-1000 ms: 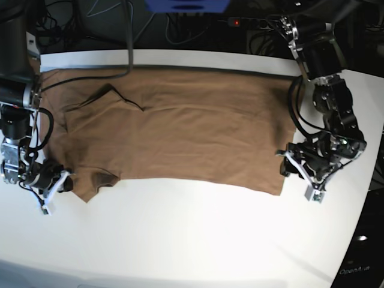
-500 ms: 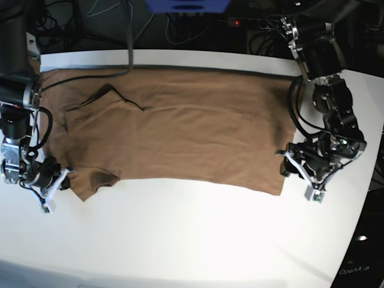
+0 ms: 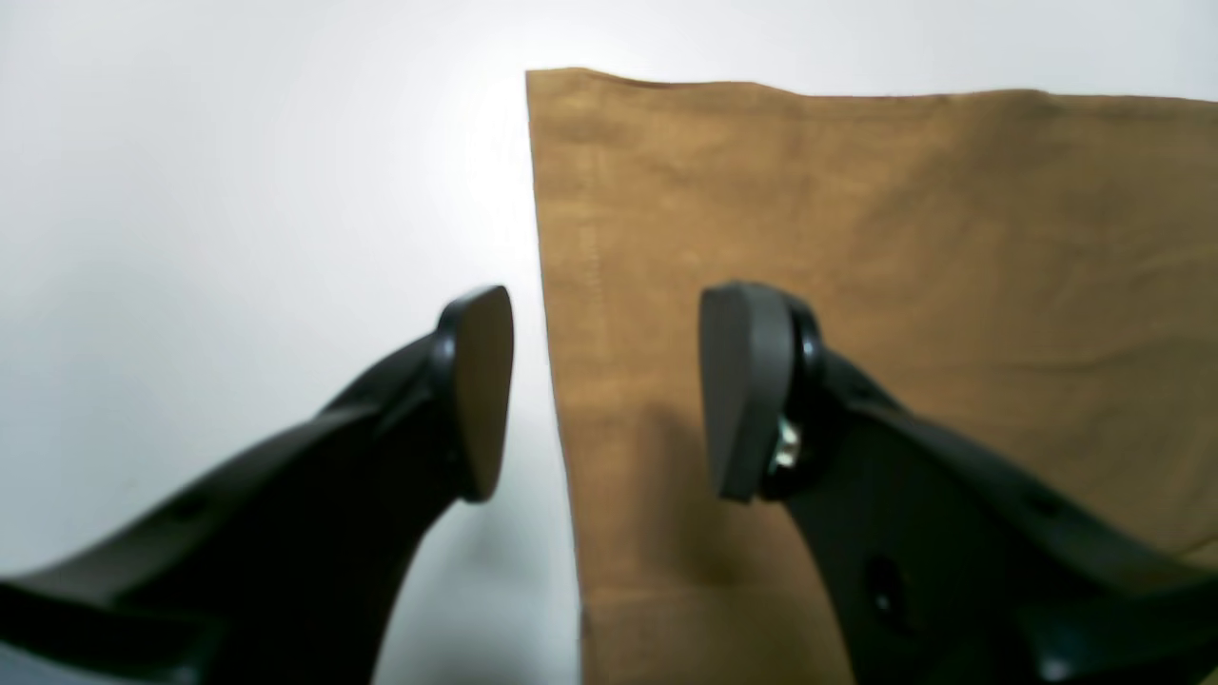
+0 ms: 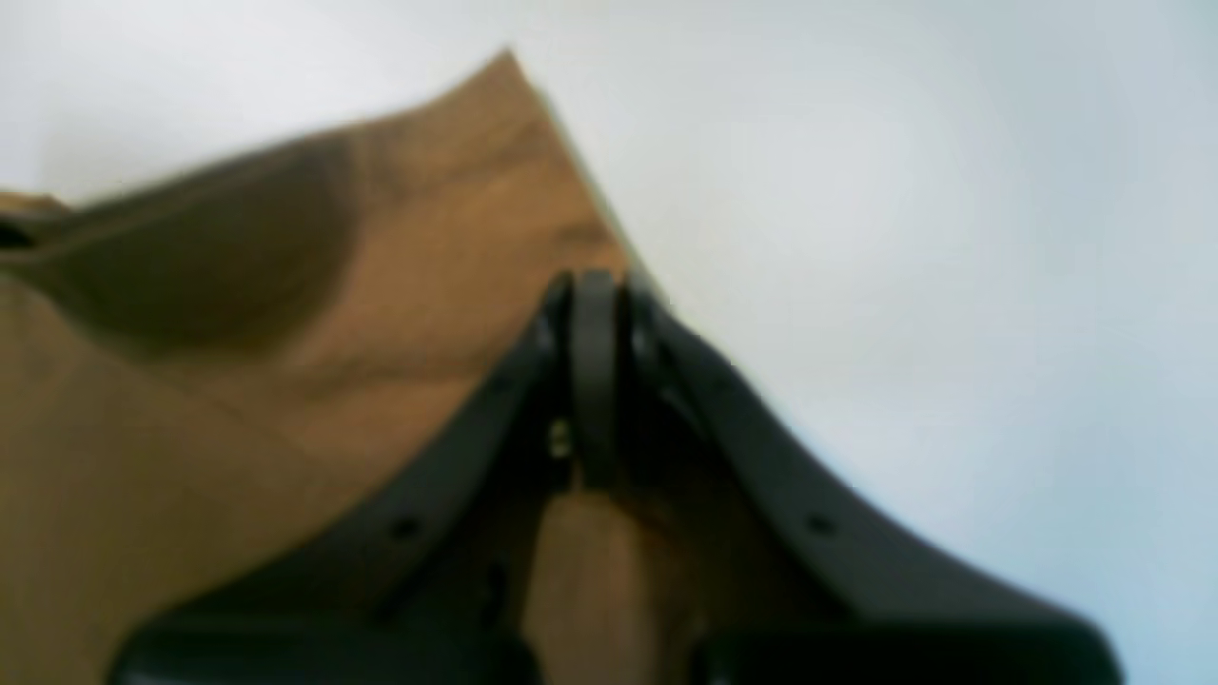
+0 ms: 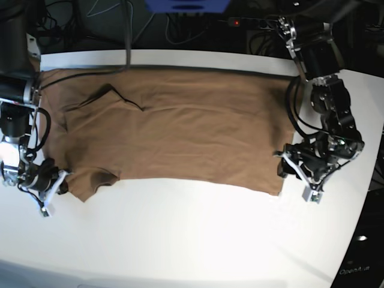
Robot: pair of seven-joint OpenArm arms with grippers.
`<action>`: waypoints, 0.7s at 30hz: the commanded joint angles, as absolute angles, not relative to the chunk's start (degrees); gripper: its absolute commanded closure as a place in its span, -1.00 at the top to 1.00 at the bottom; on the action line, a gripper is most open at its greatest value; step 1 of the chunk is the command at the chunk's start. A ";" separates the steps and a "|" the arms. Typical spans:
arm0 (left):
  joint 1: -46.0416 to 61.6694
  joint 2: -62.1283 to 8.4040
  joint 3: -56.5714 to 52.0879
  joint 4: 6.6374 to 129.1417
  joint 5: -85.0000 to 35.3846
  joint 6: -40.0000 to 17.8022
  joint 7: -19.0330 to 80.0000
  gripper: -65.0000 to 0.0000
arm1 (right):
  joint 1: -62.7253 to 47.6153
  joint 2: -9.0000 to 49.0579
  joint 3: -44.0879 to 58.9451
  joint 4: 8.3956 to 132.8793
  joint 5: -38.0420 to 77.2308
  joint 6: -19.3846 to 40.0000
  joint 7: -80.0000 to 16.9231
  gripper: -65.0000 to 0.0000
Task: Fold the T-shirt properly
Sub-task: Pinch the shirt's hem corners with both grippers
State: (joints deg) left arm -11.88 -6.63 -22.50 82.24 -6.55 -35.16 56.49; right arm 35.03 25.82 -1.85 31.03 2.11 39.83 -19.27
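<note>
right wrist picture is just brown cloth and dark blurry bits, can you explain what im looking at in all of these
You are looking at a robot with two black arms. One picture looks across the whole white table; the other two come from cameras on the arms' wrists.

A brown T-shirt lies spread on the table, partly creased. In the left wrist picture, the left pincer is open above the shirt's edge, holding nothing. Those dark blurry bits are the right pincer, closed on the shirt's edge, with a fold of cloth raised beside it.
</note>
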 commanded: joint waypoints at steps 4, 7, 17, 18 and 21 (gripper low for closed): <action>-13.23 -6.99 -22.46 83.38 -7.25 -35.38 55.43 -0.05 | 28.35 26.95 -1.45 46.29 3.03 40.00 -20.79 -0.96; -13.23 -6.64 -22.46 83.38 -7.25 -35.38 55.43 -0.05 | 22.29 26.95 -1.36 56.31 3.03 40.00 -21.23 -0.98; -13.41 -6.64 -22.55 83.38 -7.69 -35.38 55.34 -0.04 | 19.03 26.68 1.27 61.58 2.95 40.00 -23.78 -0.98; -13.67 -6.55 -22.55 83.38 -7.69 -35.38 55.34 -0.04 | 18.95 26.68 1.27 61.58 2.95 40.00 -23.78 -0.98; -16.04 -6.55 -22.55 82.68 -7.25 -35.38 55.34 -0.03 | 18.95 26.68 1.27 61.58 2.95 40.00 -23.96 -0.98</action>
State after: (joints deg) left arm -14.13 -6.20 -22.52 81.84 -6.57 -35.33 56.62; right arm 17.47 25.58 0.89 60.71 2.44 40.25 -24.95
